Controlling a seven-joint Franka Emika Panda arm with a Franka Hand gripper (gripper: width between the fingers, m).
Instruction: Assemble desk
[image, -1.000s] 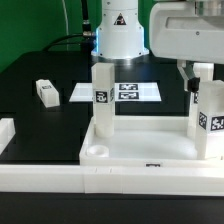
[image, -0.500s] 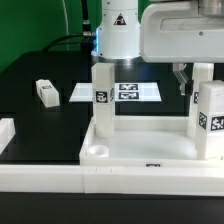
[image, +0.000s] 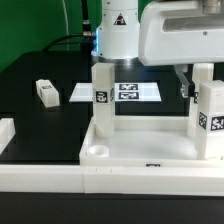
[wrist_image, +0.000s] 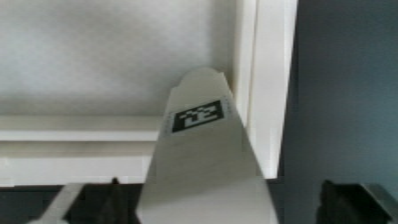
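The white desk panel (image: 150, 150) lies flat with its raised rim up. A tagged white leg (image: 101, 97) stands upright in its far left corner, and another leg (image: 211, 122) stands at the near right. A third leg (image: 203, 74) stands behind that one. My gripper (image: 194, 88) hangs over the near right leg with a dark finger (image: 184, 84) beside it. In the wrist view the leg (wrist_image: 210, 150) rises between my gripper's (wrist_image: 222, 205) two fingers (wrist_image: 361, 202), with a gap showing on one side. The panel's floor (wrist_image: 107, 60) and rim (wrist_image: 270, 80) lie below. One loose leg (image: 46, 92) lies on the black table.
The marker board (image: 120, 91) lies flat behind the panel. Long white border rails run along the front (image: 90, 192) and at the exterior view's left (image: 5, 135). The robot's white base (image: 118, 30) stands at the back, next to a green backdrop.
My gripper has turned in place, staying over the near right leg. The legs and panel have not moved.
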